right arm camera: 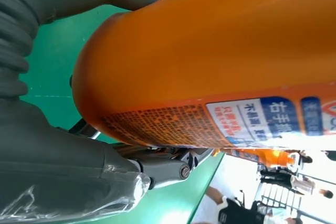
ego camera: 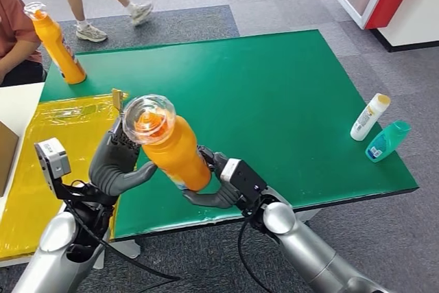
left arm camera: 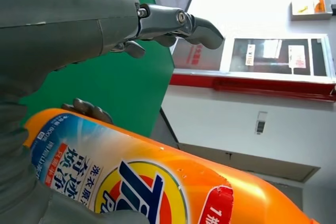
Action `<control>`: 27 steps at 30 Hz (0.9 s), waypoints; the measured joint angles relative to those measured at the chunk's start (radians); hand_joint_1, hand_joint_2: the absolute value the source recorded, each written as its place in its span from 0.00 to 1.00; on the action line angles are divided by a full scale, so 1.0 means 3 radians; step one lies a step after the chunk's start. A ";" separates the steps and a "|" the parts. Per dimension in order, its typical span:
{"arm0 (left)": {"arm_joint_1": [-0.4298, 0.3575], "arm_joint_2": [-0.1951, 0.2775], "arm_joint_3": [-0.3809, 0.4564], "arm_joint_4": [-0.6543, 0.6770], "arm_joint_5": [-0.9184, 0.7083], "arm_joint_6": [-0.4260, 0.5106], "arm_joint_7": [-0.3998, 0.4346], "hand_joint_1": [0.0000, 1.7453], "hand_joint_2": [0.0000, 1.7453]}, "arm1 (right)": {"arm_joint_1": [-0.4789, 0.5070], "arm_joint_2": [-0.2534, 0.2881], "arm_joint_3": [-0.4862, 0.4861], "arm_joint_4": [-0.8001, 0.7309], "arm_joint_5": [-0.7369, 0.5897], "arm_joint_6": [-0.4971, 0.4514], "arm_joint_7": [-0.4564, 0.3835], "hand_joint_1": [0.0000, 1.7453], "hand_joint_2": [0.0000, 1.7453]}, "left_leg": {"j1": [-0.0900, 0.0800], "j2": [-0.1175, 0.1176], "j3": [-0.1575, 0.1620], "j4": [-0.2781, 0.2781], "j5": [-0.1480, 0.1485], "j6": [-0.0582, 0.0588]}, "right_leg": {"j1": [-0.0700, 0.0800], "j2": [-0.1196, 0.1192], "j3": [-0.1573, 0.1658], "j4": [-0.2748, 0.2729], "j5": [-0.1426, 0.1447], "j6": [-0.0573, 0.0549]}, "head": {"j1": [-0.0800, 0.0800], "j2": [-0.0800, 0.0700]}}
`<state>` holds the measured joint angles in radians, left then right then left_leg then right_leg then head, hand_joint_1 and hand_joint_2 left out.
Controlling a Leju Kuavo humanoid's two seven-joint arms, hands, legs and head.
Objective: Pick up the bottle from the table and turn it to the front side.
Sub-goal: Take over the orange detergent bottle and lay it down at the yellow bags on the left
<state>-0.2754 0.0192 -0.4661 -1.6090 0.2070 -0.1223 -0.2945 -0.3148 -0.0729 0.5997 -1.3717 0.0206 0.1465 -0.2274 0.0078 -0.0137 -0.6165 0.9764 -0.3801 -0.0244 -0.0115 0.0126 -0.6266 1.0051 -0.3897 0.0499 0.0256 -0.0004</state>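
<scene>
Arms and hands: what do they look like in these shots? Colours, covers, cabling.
Both arms are silver metal tubes with rounded joints and black cables looping along them. The left hand has a dark grey smooth shell, grey ribbed wrist cover and darker metal fingers with visible screws. The right hand is dark grey too. Each wrist carries a boxy camera module, pale grey on the left.
</scene>
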 joint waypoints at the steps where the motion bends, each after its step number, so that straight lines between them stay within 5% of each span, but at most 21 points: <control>1: -0.0002 -0.0002 -0.0013 -0.0001 0.0014 -0.0008 0.0001 0.00 1.00 | -0.0002 0.0000 0.0005 0.0002 0.0000 -0.0003 0.0000 1.00 1.00 | 0.0000 0.0000 0.0000 0.0000 0.0000 0.0000 | 0.0000 0.0000 0.0000 0.0000 0.0000 0.0000 | 0.0000 0.0000; 12: 0.0009 0.0014 -0.0285 -0.0066 0.0230 -0.0326 0.0031 0.00 1.00 | -0.0090 0.0000 0.0023 0.0104 -0.0031 -0.0048 0.0002 1.00 1.00 | 0.0000 0.0000 -0.0001 0.0000 0.0000 0.0000 | 0.0000 0.0000 0.0000 0.0000 0.0000 0.0000 | 0.0000 0.0000; 27: -0.0002 0.0049 -0.0324 -0.0083 0.0078 -0.0163 0.0045 0.00 1.00 | -0.0087 0.0000 0.0077 0.0180 0.0098 -0.0006 0.0029 1.00 1.00 | 0.0000 0.0000 -0.0001 0.0000 0.0000 0.0000 | 0.0000 0.0000 0.0000 0.0000 0.0000 0.0000 | 0.0000 0.0000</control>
<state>-0.2760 0.0339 -0.5632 -1.6339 0.2305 -0.1712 -0.2810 -0.3410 -0.0729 0.6228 -1.3176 0.0500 0.1446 -0.2187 0.0078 -0.0137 -0.6167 0.9764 -0.3801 -0.0244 -0.0115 0.0125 -0.6267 1.0051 -0.3896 0.0499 0.0255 -0.0004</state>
